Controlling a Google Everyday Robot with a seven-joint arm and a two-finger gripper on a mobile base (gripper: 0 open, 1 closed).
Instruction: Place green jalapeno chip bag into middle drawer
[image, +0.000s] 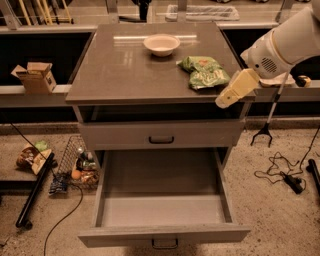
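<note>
Presently our gripper (235, 90) hangs empty, its grip unreadable. The green jalapeno chip bag (205, 72) lies just to its left, and the open middle drawer (162, 210) is below-left. Coming in sideways, we risk shoving the crinkly bag instead of grasping it.

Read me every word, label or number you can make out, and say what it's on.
Nothing can be quoted.
The green jalapeno chip bag, on the tabletop: white and red print, too blurred to read.
The cardboard box, left shelf: no legible marking.
The floor packets, left: print too small to read.
The gripper, at the tabletop's right front corner beside the bag: no lettering visible.
</note>
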